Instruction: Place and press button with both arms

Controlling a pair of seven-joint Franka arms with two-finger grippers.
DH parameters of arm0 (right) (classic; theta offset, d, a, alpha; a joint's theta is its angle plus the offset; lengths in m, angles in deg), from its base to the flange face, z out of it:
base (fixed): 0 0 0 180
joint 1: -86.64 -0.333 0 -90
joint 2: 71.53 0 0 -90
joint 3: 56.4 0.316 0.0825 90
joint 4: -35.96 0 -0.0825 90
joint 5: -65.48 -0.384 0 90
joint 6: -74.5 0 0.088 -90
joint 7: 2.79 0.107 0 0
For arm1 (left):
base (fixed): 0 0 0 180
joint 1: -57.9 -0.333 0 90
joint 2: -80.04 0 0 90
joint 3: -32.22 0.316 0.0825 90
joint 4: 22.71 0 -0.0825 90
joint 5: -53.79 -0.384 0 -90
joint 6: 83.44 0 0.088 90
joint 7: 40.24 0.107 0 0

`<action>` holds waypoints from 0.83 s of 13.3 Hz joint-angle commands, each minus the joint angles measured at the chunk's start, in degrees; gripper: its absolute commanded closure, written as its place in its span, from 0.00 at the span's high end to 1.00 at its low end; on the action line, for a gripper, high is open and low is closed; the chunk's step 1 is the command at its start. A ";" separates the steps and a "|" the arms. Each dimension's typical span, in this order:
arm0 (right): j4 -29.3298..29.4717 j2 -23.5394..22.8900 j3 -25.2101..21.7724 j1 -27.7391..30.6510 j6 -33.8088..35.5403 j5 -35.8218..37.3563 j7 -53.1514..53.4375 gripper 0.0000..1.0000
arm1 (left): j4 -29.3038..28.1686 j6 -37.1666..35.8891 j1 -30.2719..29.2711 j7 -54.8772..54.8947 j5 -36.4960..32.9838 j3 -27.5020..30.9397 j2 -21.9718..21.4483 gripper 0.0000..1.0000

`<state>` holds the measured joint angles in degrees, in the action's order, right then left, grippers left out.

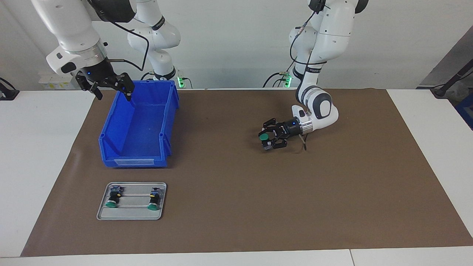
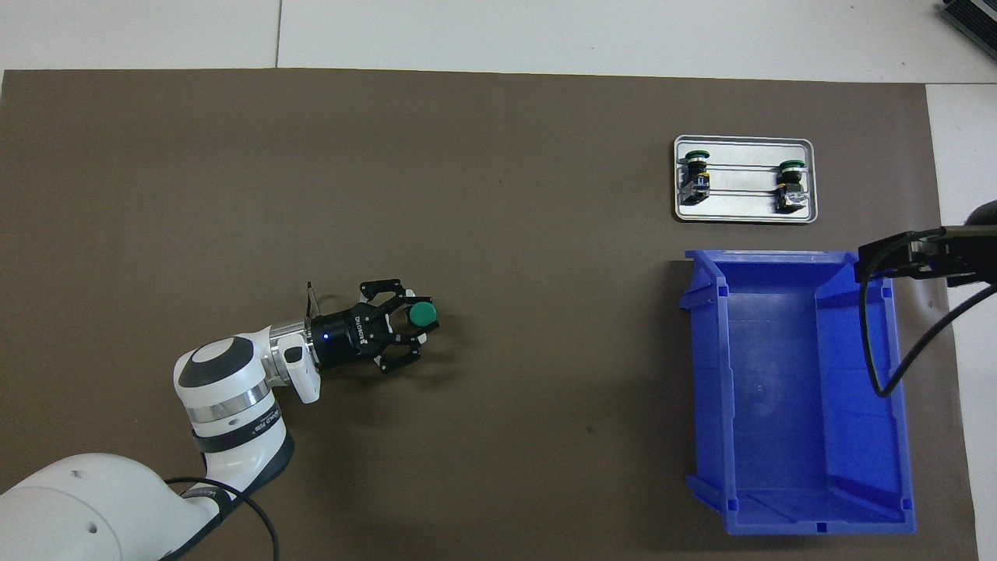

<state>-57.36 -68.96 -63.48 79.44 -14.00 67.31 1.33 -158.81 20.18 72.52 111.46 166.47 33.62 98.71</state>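
On the brown table mat (image 1: 236,207) we list: left gripper (image 1: 269,138) clamped on the button (image 1: 263,137), right gripper (image 1: 111,87) wide, empty above the blue bin (image 1: 111,147); a tilted set-down may topple it.

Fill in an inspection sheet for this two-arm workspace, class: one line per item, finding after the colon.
Surface: brown mat on a white table, bare at centre.
Job's things: button held in the left gripper, low over the mat.
Clutter: blue bin, nothing seen inside; metal tray carrying two green-capped buttons.
Grippers: right gripper open, over the bin's rim.
Cables: black cable hanging over the bin.
Surroundings: white wall.
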 commanded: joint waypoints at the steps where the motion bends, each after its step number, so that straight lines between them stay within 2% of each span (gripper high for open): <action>1: -0.10 0.67 0.31 0.44 0.69 -0.77 -1.31 1.00 | 0.40 -3.86 -1.78 1.67 0.96 0.36 0.75 0.16; 11: -0.10 0.67 0.31 0.44 0.78 -0.77 -1.31 1.00 | -0.92 0.62 0.33 2.11 0.96 0.36 1.28 0.16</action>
<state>-57.36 -68.96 -63.48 79.44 -14.00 67.31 1.33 -158.70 19.23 71.87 112.12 166.55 33.71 99.79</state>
